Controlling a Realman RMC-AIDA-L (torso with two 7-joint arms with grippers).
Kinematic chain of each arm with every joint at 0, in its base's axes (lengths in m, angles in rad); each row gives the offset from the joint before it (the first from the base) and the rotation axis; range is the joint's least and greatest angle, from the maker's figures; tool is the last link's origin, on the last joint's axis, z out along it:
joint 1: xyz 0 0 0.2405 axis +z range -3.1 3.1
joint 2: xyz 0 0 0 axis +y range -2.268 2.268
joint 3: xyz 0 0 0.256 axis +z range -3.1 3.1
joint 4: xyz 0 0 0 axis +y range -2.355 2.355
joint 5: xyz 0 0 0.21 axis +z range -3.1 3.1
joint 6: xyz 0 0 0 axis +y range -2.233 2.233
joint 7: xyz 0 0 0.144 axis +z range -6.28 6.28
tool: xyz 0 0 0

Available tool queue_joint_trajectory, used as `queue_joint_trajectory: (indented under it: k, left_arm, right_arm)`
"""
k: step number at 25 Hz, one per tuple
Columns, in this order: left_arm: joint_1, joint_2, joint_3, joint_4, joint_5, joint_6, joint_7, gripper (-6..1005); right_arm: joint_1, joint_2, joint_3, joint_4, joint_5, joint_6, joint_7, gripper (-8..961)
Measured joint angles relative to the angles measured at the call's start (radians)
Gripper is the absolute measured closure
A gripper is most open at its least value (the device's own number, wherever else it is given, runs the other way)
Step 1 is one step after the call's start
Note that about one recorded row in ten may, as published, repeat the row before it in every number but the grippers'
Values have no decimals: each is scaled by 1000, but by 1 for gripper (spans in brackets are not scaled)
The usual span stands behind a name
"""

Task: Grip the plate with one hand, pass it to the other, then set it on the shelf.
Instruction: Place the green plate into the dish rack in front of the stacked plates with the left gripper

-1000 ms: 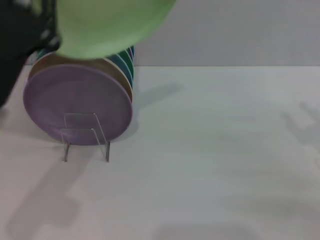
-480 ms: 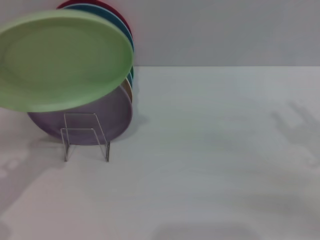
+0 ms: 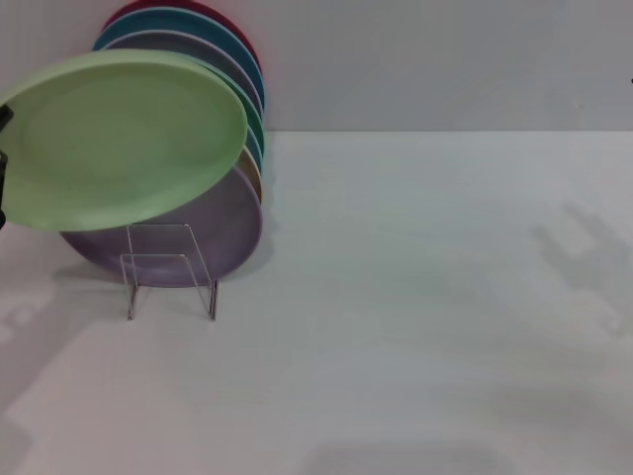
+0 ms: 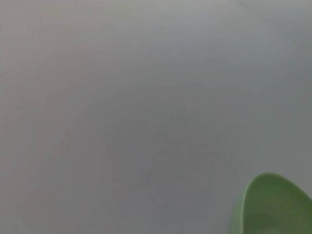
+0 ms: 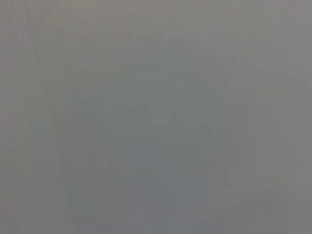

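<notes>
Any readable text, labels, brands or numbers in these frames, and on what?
None. The light green plate, the stacked plates behind it, the wire shelf and the white table carry no visible writing. The two wrist views show only blank grey, plus the plate's edge in the left one.

White table [image 3: 415, 327], wire shelf [image 3: 168, 269] (left side), upright plate stack [image 3: 213, 233] behind

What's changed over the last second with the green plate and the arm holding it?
The light green plate came down from the top of the head view and shifted to the robot's left, now tilted in front of the plate stack. The left gripper, large in view a second ago, has drawn back to the left edge. The purple plate, wire stand and table stayed put.
</notes>
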Motion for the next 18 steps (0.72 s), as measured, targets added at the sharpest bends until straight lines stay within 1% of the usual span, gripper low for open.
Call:
queue_joint_trajectory:
  k: [10, 18]
  left_arm:
    - [-1, 0, 48, 12, -1, -37, 13, 892]
    - [0, -6, 50, 21, -2, -71, 33, 887]
  right_arm:
    - [0, 1, -13, 0, 0, 4, -1, 192]
    - [6, -2, -20, 0, 0, 12, -2, 192]
